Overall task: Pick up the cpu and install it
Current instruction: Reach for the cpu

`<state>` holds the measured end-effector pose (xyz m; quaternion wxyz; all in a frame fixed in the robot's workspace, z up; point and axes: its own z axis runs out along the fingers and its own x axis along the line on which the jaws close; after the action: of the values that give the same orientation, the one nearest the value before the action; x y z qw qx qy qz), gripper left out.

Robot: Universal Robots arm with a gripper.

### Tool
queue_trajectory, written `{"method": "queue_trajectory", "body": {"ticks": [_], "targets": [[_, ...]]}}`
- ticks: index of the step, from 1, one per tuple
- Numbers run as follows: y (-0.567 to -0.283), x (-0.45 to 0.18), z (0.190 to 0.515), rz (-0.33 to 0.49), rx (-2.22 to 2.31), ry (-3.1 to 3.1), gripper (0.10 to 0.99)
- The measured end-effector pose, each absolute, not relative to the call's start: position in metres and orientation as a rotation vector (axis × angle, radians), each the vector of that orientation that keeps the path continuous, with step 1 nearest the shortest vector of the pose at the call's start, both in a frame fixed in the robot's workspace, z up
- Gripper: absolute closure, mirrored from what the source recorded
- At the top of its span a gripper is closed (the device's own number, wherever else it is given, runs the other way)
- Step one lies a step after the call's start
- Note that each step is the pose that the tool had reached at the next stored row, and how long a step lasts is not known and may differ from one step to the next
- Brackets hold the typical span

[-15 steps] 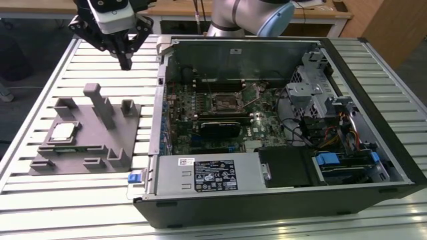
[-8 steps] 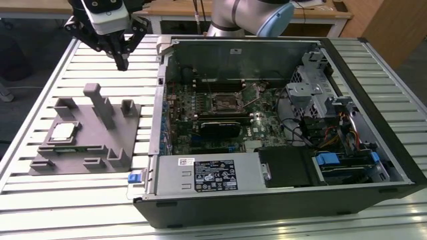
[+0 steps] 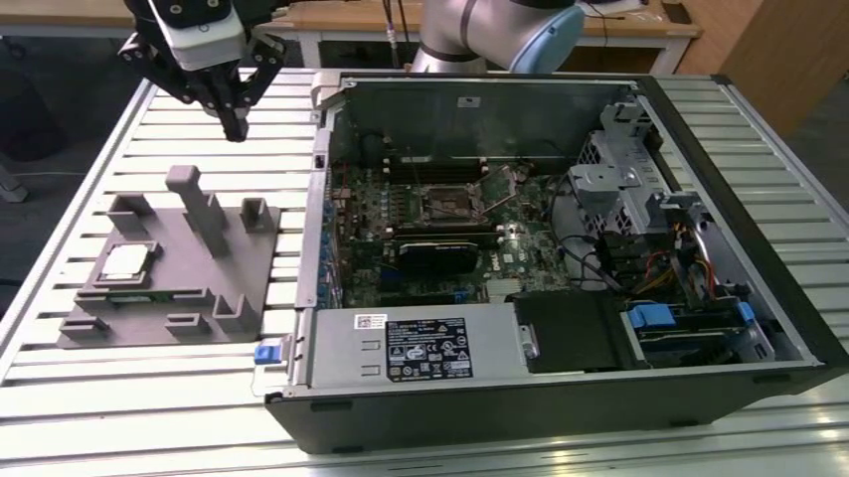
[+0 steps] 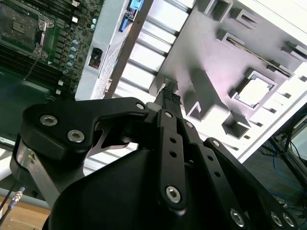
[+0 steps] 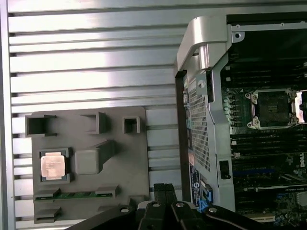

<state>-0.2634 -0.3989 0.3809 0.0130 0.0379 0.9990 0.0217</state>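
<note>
The cpu (image 3: 126,262), a small pale silvery square, lies in a recess of the grey holder block (image 3: 186,316) on the slatted table, at the exterior view's left. It also shows in both wrist views as the same cpu (image 5: 53,166) (image 4: 253,91), seated flat in its pocket. My gripper (image 3: 235,127) hangs well above the table behind the block, its black fingers pressed together and holding nothing. The fingertips (image 5: 165,190) sit between the block and the computer case. The open motherboard socket (image 3: 447,203) lies inside the case, with its metal frame visible (image 5: 273,108).
The open computer case (image 3: 743,328) fills the exterior view's right, with a power-supply box (image 3: 418,346) at its front and drive cages and cables (image 3: 650,229) to the side. Tall posts (image 3: 199,204) rise from the holder block. A memory stick (image 5: 76,194) lies in the block's slot.
</note>
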Motion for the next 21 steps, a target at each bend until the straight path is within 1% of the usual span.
{"method": "queue_trajectory", "body": {"ticks": [21], "targets": [[-0.399, -0.283, 0.378, 0.068, 0.118, 3.113, 0.980]]}}
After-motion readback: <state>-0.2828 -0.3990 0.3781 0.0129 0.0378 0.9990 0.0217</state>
